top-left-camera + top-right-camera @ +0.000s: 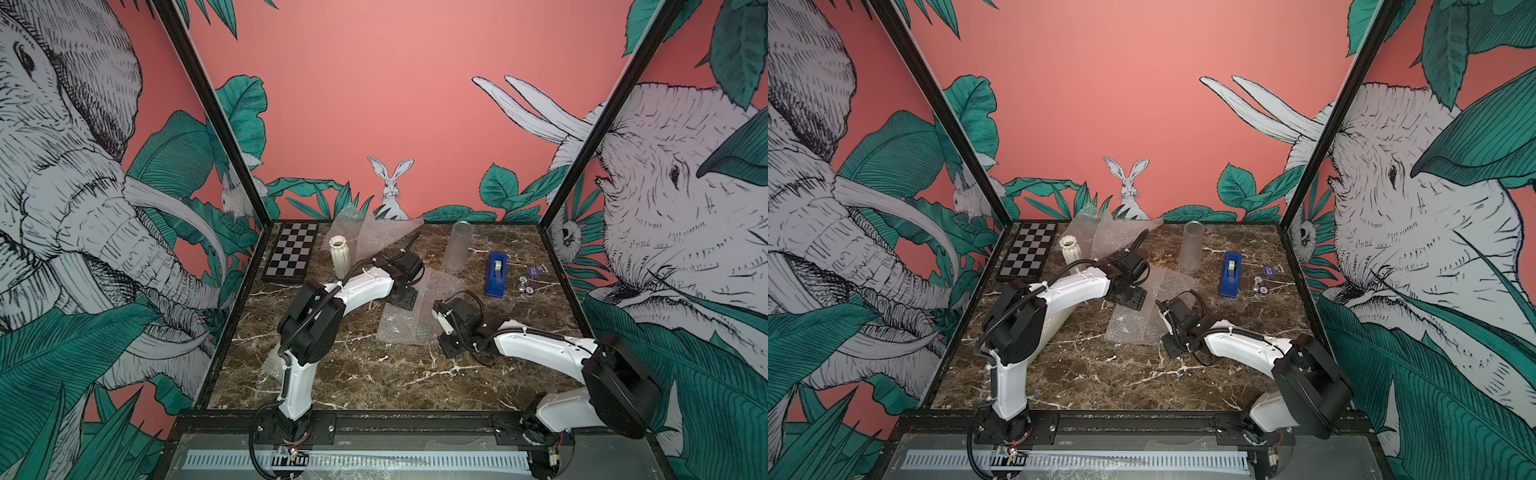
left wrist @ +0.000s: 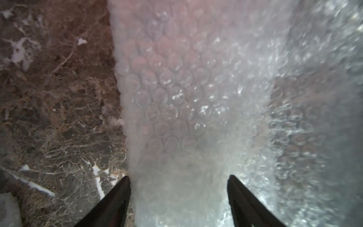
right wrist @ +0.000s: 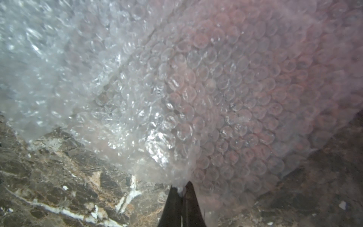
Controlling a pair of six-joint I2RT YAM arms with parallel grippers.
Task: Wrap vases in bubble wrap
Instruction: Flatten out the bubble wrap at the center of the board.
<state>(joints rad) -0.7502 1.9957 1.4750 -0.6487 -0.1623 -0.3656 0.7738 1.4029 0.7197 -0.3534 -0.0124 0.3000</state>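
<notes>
**Position of parts.** The left fingers (image 2: 178,180) stand apart on either side of a fold of bubble wrap (image 2: 188,110) lying on the desk (image 1: 353,374). A pale band shows in the wrap and is probably the doubled layer. The left wrist view does not show whether the fingers press on the fold or only flank it. The right fingers (image 3: 181,191) are closed tight on a thin edge of the bubble wrap (image 3: 196,88), and the sheet fans away from the pinch. In both top views the sheet lies mid-desk between the two arms.

**Other items.** A white vase (image 1: 341,257) stands upright at the far left, just beside the left arm and next to the chequered board (image 1: 291,253). A glass vase (image 1: 457,247) stands upright at the far middle. The tape dispenser (image 1: 496,274) sits to the right, well apart from the sheet.

**Hazards.**
- The pinch holds little material, so a hard pull may slip it free or tear the film.
- No tape is visible, so slack on the right side lets the wrap spring open.
- An off-centre squeeze may shift the sheet on the hard desk.
- A swing of the left arm may topple the white vase.
</notes>
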